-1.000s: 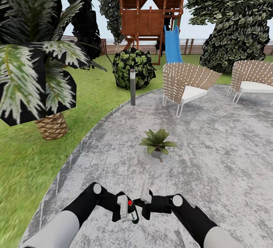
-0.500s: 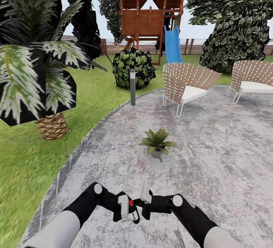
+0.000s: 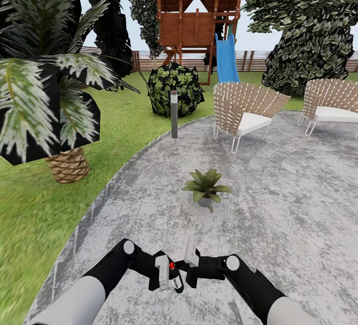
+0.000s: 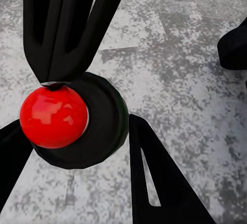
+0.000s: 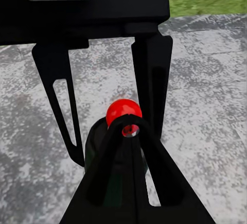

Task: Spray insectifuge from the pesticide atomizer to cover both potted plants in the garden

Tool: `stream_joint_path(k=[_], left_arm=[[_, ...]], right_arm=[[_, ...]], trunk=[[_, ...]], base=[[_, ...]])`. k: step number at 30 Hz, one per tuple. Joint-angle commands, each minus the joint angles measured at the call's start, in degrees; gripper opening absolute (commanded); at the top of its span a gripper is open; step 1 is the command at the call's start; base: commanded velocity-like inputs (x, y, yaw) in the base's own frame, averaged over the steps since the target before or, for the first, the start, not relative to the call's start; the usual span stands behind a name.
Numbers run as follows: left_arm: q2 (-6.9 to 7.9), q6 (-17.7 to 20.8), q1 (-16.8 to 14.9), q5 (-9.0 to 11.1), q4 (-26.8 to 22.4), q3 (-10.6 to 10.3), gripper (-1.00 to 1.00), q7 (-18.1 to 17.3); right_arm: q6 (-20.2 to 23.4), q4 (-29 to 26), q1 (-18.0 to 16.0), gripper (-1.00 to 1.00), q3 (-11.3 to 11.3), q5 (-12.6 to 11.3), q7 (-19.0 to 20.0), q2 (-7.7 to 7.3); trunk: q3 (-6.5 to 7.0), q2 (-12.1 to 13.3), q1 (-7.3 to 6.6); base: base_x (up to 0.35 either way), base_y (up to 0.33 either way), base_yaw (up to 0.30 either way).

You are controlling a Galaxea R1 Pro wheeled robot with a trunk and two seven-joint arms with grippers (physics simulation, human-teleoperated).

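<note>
Dark green-black and slim, the pesticide atomizer (image 3: 173,278) sits low in the near middle of the head view, over the grey paved patio (image 3: 278,205), caught between the two arms where their tips meet. It reads as a small rigid bottle — light for either arm, I judge, with a smooth rounded body that could twist or slip if pinched off-centre, so the sound place to hold it is across the cylindrical body below the red ball top (image 4: 53,116), leaving that top free. In the left wrist view the left gripper (image 4: 77,131) has its black fingers (image 4: 154,183) set on either side of the bottle's shoulder, narrow and apparently clasping it, though whether the pads truly press the wall is not plain. In the right wrist view the right gripper (image 5: 110,116) has its fingers closed together, their tips at the same red top (image 5: 123,112), and I cannot tell whether they grip anything or merely rest near it. One potted plant (image 3: 206,186) stands on the patio a little farther off, just right of centre, well apart from the bottle. Much is hard to read: the label is too small, and the nozzle's direction is not discernible, though the bottle's lower end shows below the grippers. To the far right stand two woven chairs (image 3: 244,112), and a palm (image 3: 54,91) crowds the left.
</note>
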Motion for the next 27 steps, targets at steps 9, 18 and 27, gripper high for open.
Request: stream_joint_path(k=[9, 18, 27], left_arm=[[-0.12, -0.61, -0.02, -0.15, -0.14, 0.09, -1.00, -0.03], [-0.19, -0.61, -0.02, -0.14, -0.12, 0.10, -1.00, -0.03], [-0.61, -0.70, -0.02, -0.05, -0.08, 0.10, -1.00, -0.03]], right_arm=[[-0.37, -0.03, -0.03, -1.00, 0.09, 0.56, -0.13, -0.07], [-0.37, -0.03, -0.03, -1.00, 0.09, 0.56, -0.13, -0.09], [-0.37, -0.03, -0.03, -1.00, 0.09, 0.56, -0.13, -0.12]], trunk=[[-0.05, -0.02, -0.01], [-0.05, -0.02, -0.01], [-0.05, -0.02, -0.01]], base=[[0.000, 0.000, 0.000], [0.000, 0.000, 0.000], [0.000, 0.000, 0.000]])
